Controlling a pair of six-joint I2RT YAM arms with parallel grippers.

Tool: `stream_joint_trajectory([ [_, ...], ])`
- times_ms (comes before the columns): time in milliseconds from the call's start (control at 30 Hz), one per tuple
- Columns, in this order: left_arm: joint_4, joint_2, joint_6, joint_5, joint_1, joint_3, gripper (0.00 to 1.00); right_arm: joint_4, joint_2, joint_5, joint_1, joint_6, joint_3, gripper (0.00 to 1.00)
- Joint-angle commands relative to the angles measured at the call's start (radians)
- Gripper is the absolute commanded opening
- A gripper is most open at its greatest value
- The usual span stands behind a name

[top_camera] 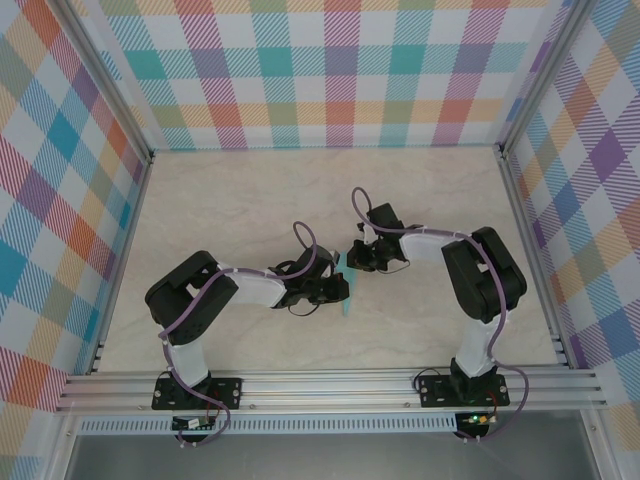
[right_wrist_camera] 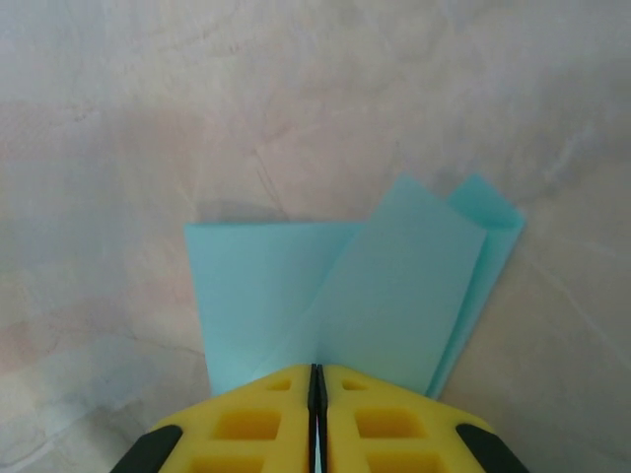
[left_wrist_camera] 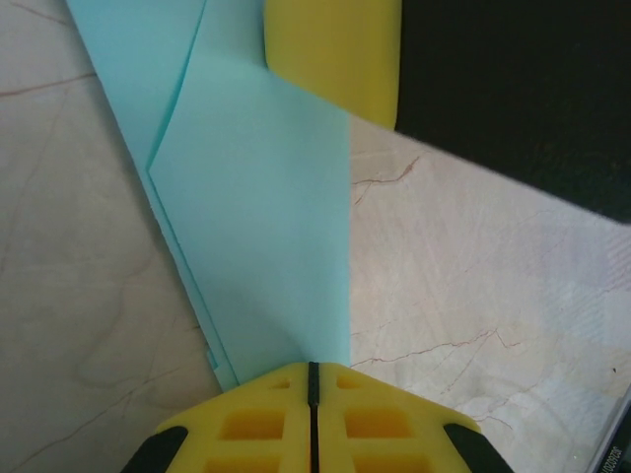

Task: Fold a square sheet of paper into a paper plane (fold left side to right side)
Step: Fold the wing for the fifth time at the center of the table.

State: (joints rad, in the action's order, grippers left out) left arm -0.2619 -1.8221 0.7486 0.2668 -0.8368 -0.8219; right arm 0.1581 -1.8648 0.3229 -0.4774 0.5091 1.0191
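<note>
Pale marbled bench fills the floor of a booth whose pastel checked walls close the left, right and top of the overhead frame, with an aluminium rail across the bottom.

In the left wrist view, the left gripper sits at the bottom centre with its yellow jaws pressed together, only a thin dark seam between them. Their tips meet the narrow lower end of the turquoise sheet of paper. The sheet lies flat on the bench, already folded: one flap overlaps other layers and has a straight edge on its right. Whether the sheet is pinched or only pressed down cannot be told.

At the top of that frame, a yellow finger of the other arm rests on the far end of the sheet, with a black housing filling the upper right.

In its own wrist view, the right gripper also has its jaws together. It touches the near edge of the sheet, where a flap lies slantwise across a lower layer and stacked corners show at the upper right.

From overhead, the two grippers face each other near the frame's centre, with slivers of the sheet showing between them. The left arm rises from its base at lower left, elbow up, with the forearm running right. The right arm rises from lower right, with the forearm reaching left. Purple cables loop along both arms.
</note>
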Motion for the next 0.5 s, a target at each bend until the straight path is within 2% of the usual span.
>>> stream_joint_trajectory([
  [0,0.156,-0.033,0.010,-0.035,-0.021,0.035,0.07,-0.009,-0.035,-0.027,0.024,-0.030,0.027,0.11],
  [467,0.159,-0.034,0.010,-0.034,-0.021,0.035,0.05,0.004,-0.113,-0.017,0.122,-0.070,0.107,0.11],
])
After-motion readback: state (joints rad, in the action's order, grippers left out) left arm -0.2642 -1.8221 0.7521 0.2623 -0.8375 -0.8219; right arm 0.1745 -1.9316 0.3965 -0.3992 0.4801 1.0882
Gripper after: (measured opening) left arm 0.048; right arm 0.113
